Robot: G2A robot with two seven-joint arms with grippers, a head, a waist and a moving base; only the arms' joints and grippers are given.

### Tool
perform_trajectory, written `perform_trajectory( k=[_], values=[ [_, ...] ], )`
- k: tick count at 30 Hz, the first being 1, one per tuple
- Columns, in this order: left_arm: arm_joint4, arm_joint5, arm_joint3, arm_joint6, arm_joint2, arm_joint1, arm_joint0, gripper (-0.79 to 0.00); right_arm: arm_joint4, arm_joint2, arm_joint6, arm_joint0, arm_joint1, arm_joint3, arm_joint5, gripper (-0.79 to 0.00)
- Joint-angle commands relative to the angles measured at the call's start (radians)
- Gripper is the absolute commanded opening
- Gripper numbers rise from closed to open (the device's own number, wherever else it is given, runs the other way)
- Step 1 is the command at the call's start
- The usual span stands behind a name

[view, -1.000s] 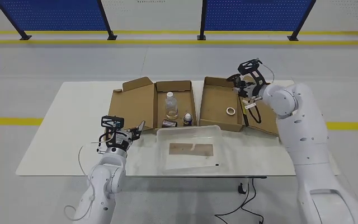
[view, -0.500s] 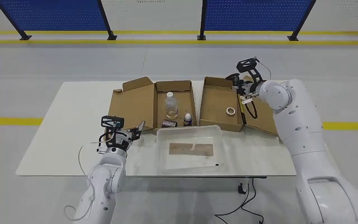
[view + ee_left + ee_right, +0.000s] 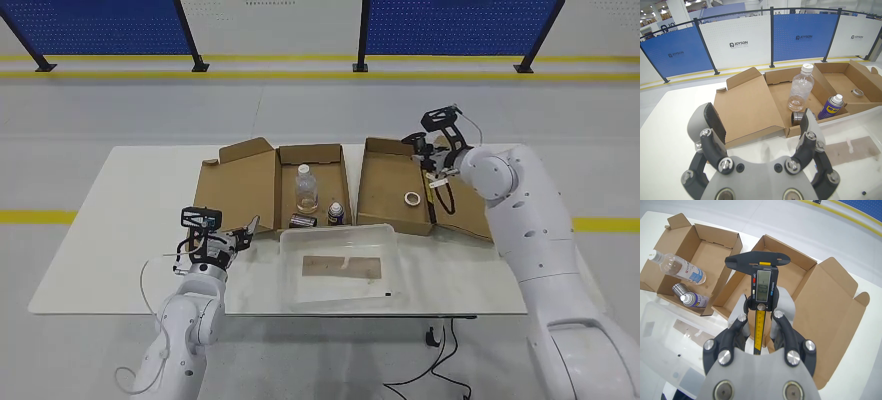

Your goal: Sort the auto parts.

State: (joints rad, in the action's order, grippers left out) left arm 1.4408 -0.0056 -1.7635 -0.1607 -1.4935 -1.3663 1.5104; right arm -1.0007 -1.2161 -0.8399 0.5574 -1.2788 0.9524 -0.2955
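My right gripper (image 3: 762,302) is shut on a black digital caliper (image 3: 763,283) with a yellow scale. It hangs over the far right corner of the right cardboard box (image 3: 383,165), where the gripper (image 3: 432,160) shows in the top view. A metal ring (image 3: 411,198) lies on that box's floor. The left box (image 3: 322,158) holds a clear bottle (image 3: 306,187), a blue spray can (image 3: 336,212) and a metal cylinder (image 3: 302,220). My left gripper (image 3: 759,117) is open and holds nothing, high over the table in front of the left box's flap (image 3: 240,185).
A clear plastic tray (image 3: 335,232) stands at the table's front middle, just before both boxes. The right box's lid (image 3: 470,215) lies folded out to the right. Bare white table (image 3: 130,220) stretches out to the left.
The right arm has shifted slightly to the left and back with the caliper in its gripper. The left arm has kept still.
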Motion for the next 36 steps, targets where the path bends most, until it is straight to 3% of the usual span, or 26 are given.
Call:
perform_trajectory(
  k=[1,16,27,36],
  values=[
    [0.0,0.0,0.0,0.0,0.0,0.0,0.0,0.0,0.008,0.01,0.001,-0.008,-0.004,-0.011,0.016,-0.785],
    [0.0,0.0,0.0,0.0,0.0,0.0,0.0,0.0,0.115,0.104,0.15,-0.169,-0.078,-0.312,0.266,-0.785],
    [0.0,0.0,0.0,0.0,0.0,0.0,0.0,0.0,0.198,0.177,0.255,-0.238,-0.159,-0.554,0.325,-0.785],
    [0.0,0.0,0.0,0.0,0.0,0.0,0.0,0.0,0.243,0.182,0.293,-0.276,-0.188,-0.663,0.324,-0.785]
  ],
)
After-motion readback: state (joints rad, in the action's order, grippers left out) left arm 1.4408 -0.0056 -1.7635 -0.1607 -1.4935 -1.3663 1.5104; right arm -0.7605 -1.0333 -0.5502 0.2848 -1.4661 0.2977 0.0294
